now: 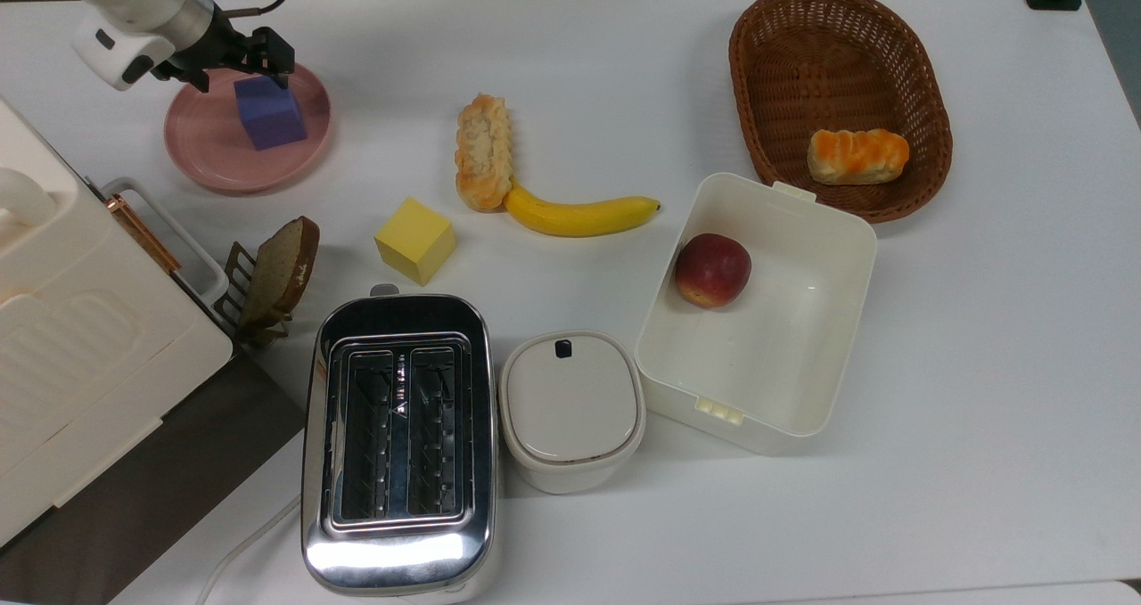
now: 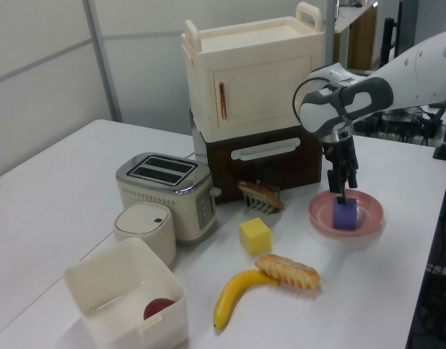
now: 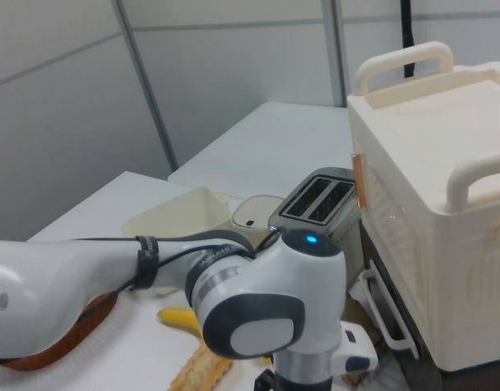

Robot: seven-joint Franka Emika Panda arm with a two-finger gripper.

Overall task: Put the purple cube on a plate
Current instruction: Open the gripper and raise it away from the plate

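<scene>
- Cube [image 1: 269, 111] [image 2: 344, 214] is sitting on the plate [image 1: 214, 155] [image 2: 368, 222].
- Gripper [image 1: 239, 60] [image 2: 345, 186] is hovering just above the cube, fingers spread, gripping nothing.

From the right view the arm's big joint [image 3: 258, 314] blocks the plate and cube entirely, and the banana [image 3: 175, 318] peeks out only as a sliver. In the top view, the cabinet [image 1: 71, 338] runs off the left edge, and the toaster's cord [image 1: 245, 538] leaves the bottom edge.
</scene>
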